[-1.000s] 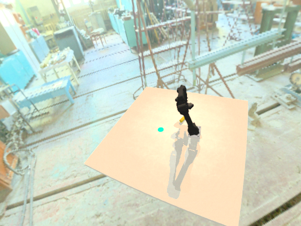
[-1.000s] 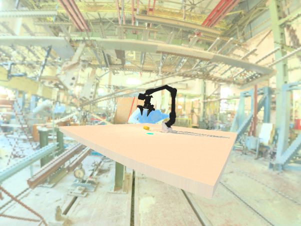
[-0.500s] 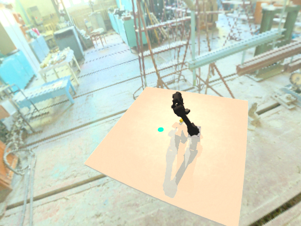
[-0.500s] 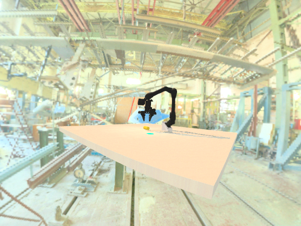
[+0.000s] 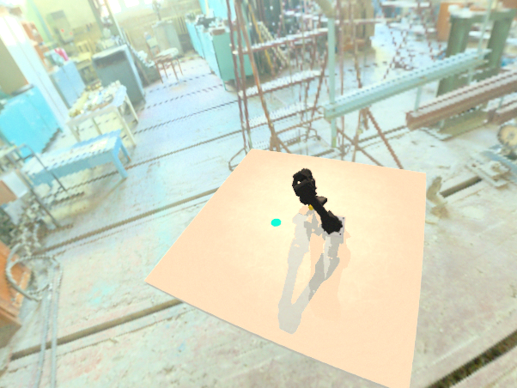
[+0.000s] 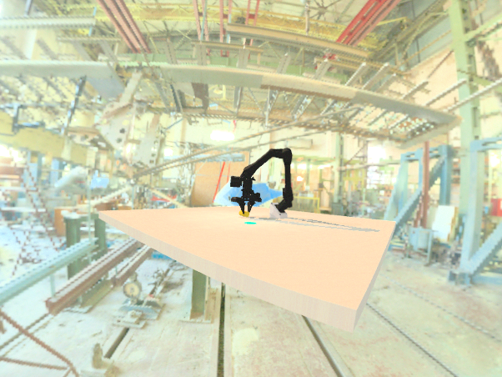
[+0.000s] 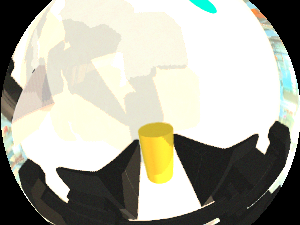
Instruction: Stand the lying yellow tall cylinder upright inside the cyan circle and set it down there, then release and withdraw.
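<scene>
The yellow tall cylinder (image 5: 311,207) (image 6: 242,214) (image 7: 160,161) lies on its side on the table; in the top view the arm hides most of it. My gripper (image 6: 246,212) (image 7: 156,140) points down at the table and is shut on the cylinder, with one finger against each side, as the wrist view shows. In the top view the fingers are hidden behind the arm. The cyan circle (image 5: 276,222) (image 6: 250,223) (image 7: 204,5) is flat on the table, a short way from the cylinder, with nothing on it; only part of it shows at the top of the wrist view.
The pale table top (image 5: 240,275) (image 6: 292,250) carries the arm's light base (image 6: 277,213), which is close to the cylinder. The arm (image 5: 323,211) (image 6: 288,175) arches from the base over to the cylinder. Its grey shadows fall across the table.
</scene>
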`<state>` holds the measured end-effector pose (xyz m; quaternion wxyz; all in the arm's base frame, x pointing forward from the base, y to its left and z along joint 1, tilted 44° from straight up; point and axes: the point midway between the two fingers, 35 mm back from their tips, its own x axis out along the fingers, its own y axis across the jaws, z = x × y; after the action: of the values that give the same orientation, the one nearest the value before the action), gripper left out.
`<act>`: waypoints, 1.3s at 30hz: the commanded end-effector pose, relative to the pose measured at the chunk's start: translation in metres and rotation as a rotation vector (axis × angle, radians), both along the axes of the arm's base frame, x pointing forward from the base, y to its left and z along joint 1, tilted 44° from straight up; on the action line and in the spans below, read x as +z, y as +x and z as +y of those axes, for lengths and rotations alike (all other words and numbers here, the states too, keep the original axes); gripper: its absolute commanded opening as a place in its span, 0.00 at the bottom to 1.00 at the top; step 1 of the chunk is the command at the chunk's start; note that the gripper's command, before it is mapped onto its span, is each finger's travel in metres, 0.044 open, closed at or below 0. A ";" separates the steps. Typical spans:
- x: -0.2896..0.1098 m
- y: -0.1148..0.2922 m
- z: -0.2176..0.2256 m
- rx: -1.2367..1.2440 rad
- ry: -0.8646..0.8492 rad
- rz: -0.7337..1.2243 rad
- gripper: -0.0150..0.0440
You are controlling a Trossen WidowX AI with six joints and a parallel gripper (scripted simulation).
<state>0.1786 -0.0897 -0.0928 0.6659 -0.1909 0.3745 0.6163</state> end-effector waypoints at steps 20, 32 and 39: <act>0.030 0.007 -0.034 -0.007 -0.001 0.000 0.43; 0.059 0.007 -0.059 -0.007 -0.001 0.001 0.43; 0.077 0.005 -0.072 -0.006 0.000 0.001 0.43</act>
<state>0.1846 -0.1561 -0.0235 0.6700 -0.1862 0.3748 0.6131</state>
